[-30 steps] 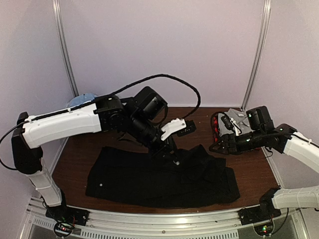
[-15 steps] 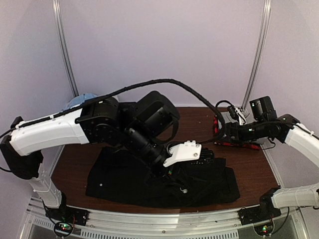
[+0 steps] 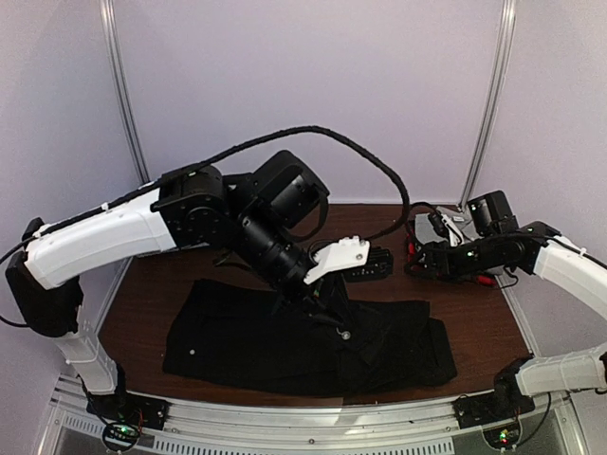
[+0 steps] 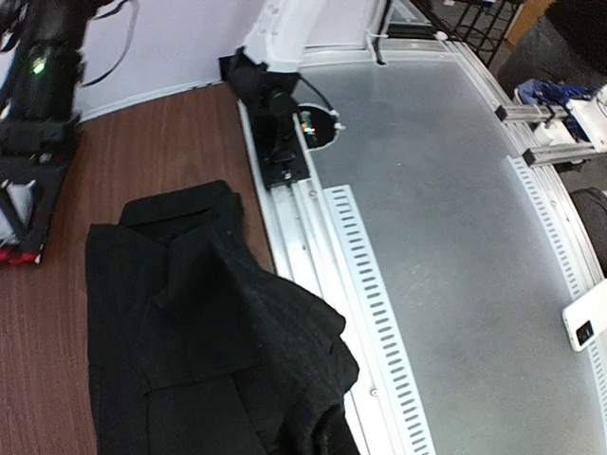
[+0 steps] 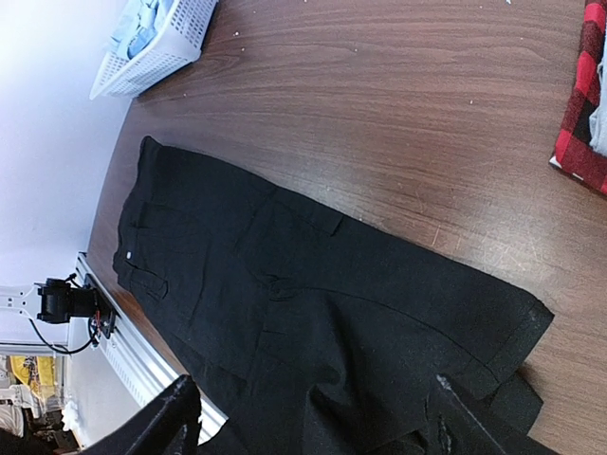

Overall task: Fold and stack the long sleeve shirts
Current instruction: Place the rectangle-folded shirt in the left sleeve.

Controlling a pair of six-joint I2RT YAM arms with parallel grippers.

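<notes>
We see a robot laboratory cell: plain pale walls (image 3: pixel 313 85) with metal posts (image 3: pixel 125 95) enclose a dark wooden bench (image 3: pixel 142 303), and a slotted aluminium rail (image 3: pixel 313 422) at its near edge carries the arm bases (image 3: pixel 123 408).

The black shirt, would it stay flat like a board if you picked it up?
Probably not. The black shirt looks floppy: it folds and bunches into soft humps. It seems thin, lying nearly flat on the table, so it's likely light and would sag from wherever it's held.
</notes>
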